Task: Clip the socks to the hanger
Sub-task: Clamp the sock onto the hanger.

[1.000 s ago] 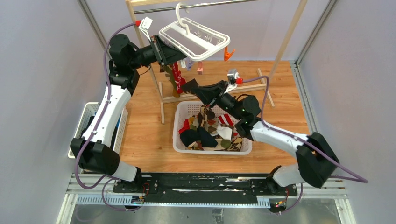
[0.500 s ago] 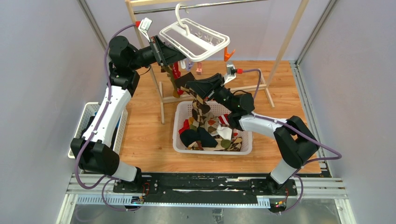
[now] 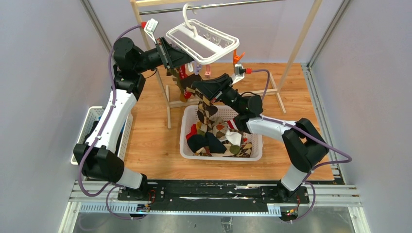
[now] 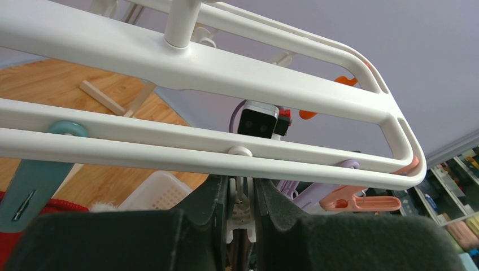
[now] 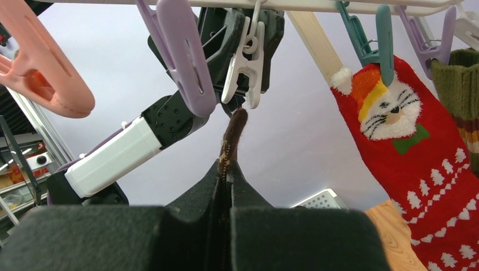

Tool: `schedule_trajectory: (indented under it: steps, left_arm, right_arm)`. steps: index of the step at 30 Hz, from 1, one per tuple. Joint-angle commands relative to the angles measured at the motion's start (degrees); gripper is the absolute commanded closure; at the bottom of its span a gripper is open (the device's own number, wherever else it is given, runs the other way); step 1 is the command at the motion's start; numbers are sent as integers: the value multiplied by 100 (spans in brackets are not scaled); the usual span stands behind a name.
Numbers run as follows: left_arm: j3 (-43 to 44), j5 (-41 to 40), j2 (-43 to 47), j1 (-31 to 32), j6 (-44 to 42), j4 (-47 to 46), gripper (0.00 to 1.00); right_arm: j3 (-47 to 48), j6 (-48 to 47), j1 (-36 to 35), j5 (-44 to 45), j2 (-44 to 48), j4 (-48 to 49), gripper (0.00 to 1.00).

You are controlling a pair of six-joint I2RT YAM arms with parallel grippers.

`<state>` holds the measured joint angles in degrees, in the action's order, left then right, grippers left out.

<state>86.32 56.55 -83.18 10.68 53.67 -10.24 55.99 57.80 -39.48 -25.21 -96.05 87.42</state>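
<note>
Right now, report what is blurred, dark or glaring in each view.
Left wrist: the left fingers are soft and underlit, the hanger rails sharp and bright. Right wrist: the right fingers blurred, the red sock crisp. Top external: evenly lit, sharp, no harsh glare.

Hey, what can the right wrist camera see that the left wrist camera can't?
Only the right wrist view shows the right hand shut on the brown sock, the cat face on the red sock, and an olive sock.
Only the left wrist view shows the hook stem on the hanger, an orange clip, and the foot of the wooden rack.
Both show the hanger's rails, the white clip gripped by the left hand, and a peach clip.
</note>
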Motion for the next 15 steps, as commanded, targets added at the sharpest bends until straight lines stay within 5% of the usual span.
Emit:
schedule_trajectory:
  steps: [1, 15]
  left_arm:
    - [-87, 308, 127, -14, 73, 89, 100]
    - [-38, 312, 128, -17, 82, 86, 100]
  right_arm:
    - [237, 158, 58, 156, -133, 408, 100]
    - [491, 341, 63, 322, -268, 408, 100]
